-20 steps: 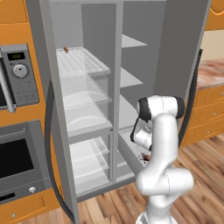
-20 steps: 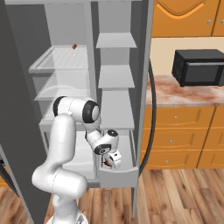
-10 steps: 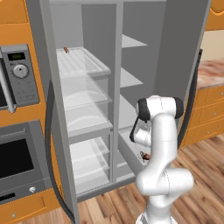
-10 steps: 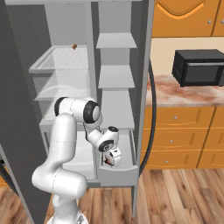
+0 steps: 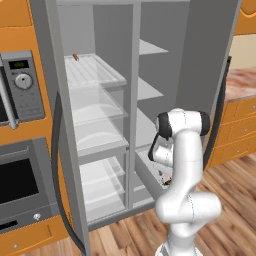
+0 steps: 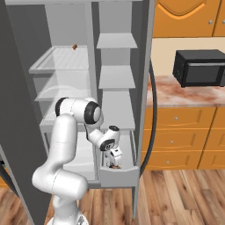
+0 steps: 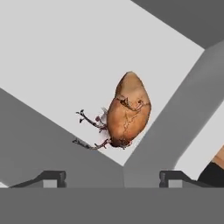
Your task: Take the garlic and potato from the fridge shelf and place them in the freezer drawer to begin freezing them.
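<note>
Hovering over the freezer drawer (image 6: 117,169), pincer (image 7: 111,177) standing open, tips wide apart, gripping nothing. Lying on the drawer's pale floor straight ahead of the pincer, centred between the tips: the potato (image 7: 127,110), long axis running along the line of view, pale garlic (image 7: 102,119) touching its side, largely hidden. Judging both as lying released inside the drawer.

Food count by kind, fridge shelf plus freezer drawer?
potato: 1, in the freezer drawer
garlic: 1, mostly hidden behind the potato
small orange-red piece: 1, on the fridge shelf
Total: 3
</note>
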Robot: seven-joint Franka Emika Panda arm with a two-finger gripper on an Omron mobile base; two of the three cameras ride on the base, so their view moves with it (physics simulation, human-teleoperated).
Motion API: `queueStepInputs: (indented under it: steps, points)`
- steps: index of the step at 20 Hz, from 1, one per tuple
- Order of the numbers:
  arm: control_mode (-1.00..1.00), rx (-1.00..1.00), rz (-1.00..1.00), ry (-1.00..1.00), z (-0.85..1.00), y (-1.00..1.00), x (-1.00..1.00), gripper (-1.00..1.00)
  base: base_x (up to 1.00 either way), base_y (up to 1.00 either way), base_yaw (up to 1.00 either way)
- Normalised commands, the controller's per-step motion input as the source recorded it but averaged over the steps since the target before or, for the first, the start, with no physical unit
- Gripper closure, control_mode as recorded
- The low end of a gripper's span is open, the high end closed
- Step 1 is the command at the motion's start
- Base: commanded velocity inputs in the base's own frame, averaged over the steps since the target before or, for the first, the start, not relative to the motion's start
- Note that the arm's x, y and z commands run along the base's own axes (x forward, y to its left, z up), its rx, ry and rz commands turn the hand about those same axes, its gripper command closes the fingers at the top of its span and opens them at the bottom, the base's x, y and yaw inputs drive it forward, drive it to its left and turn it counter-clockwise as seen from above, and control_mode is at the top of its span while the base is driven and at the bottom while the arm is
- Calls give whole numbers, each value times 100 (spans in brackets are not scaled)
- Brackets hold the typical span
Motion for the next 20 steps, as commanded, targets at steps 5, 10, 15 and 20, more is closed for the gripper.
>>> queueStepInputs:
  steps: [5, 10, 15, 20]
  points:
    - [-100, 0, 0, -5, 11, 0, 0, -100, 0, 0, 0]
    - [-100, 0, 0, -7, 58, 0, -10, -100, 0, 0, 0]
    - [-100, 0, 0, -1, 66, 0, -2, -100, 0, 0, 0]
    - [-100, 0, 0, 0, 61, 1, -6, -100, 0, 0, 0]
